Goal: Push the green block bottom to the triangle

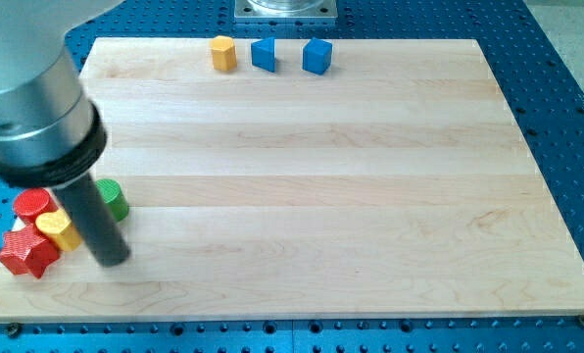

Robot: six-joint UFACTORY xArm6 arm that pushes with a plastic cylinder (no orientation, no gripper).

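A green round block (114, 199) lies near the board's left edge, partly hidden behind my rod. My tip (112, 261) rests on the board just below the green block, slightly toward the view's bottom. Left of the rod sit a red cylinder (32, 204), a yellow block (57, 228) and a red star-like block (27, 253), packed close together. At the view's top stand a yellow hexagonal block (223, 53), a blue block (264, 54) with a slanted side, and a blue cube (316, 56). I cannot clearly tell which block is the triangle.
The wooden board (321, 196) lies on a blue perforated table (566, 59). The arm's grey body (32, 108) covers the upper left corner of the view. A metal base plate (286, 9) shows at the top edge.
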